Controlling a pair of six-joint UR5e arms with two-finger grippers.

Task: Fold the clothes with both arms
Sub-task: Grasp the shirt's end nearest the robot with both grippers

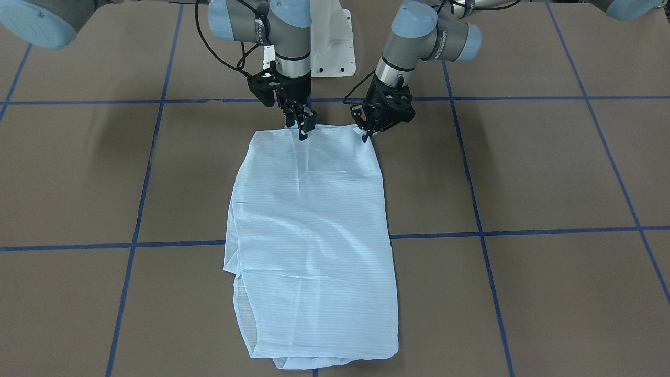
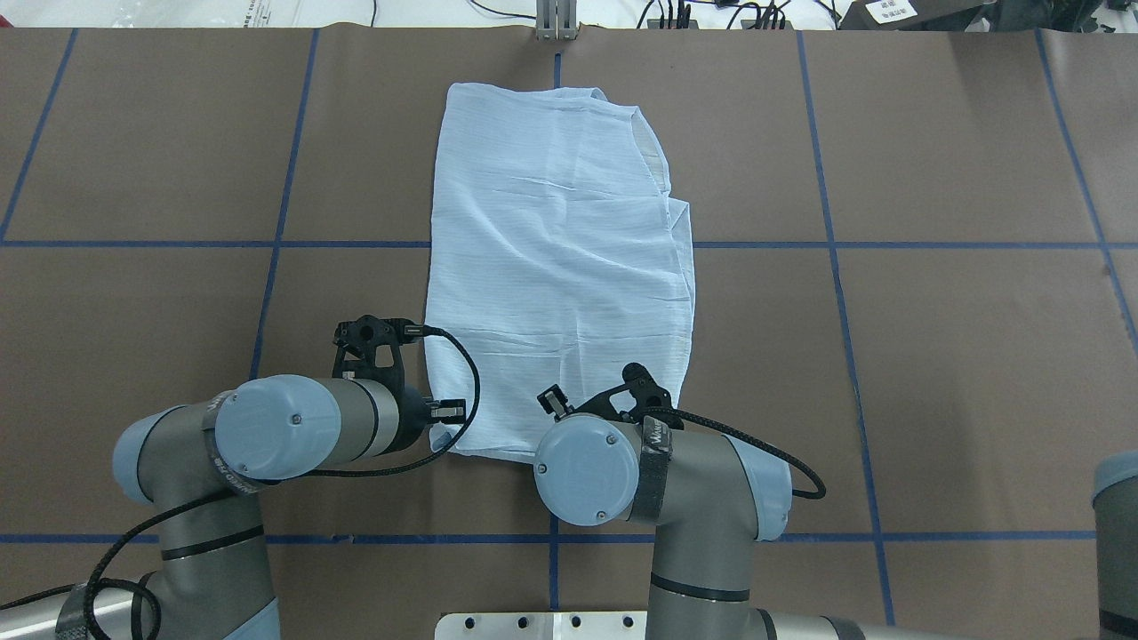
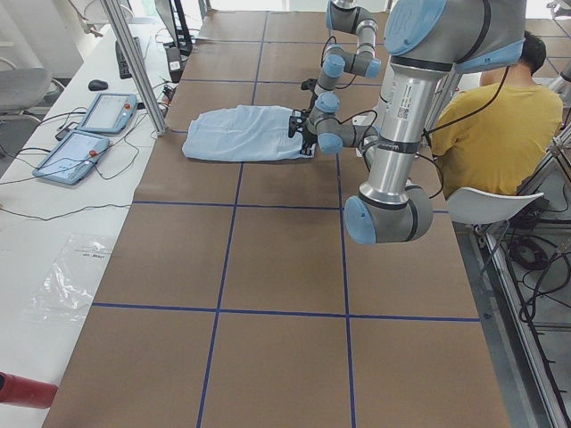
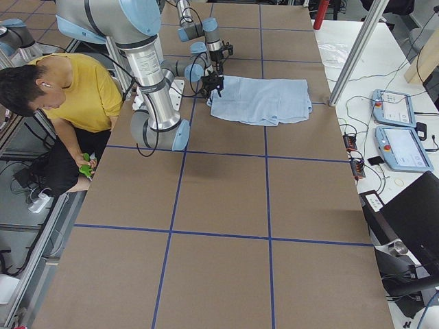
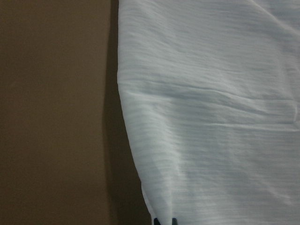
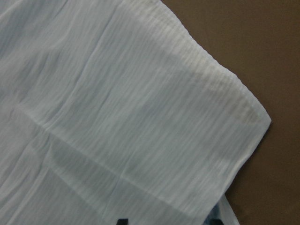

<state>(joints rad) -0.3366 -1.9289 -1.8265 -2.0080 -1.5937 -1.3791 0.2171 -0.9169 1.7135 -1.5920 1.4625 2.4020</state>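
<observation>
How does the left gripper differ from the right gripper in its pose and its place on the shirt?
The left gripper is tilted; the right gripper is tilted a little less. The left one is at a corner of the shirt; the right one is farther in from its corner. Both are at the shirt's edge nearest the robot.

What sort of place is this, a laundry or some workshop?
Probably a robotics lab, not a laundry: two silver-grey jointed robot arms over a thin light-blue shirt on a brown table gridded with blue tape, with handheld control tablets alongside.
</observation>
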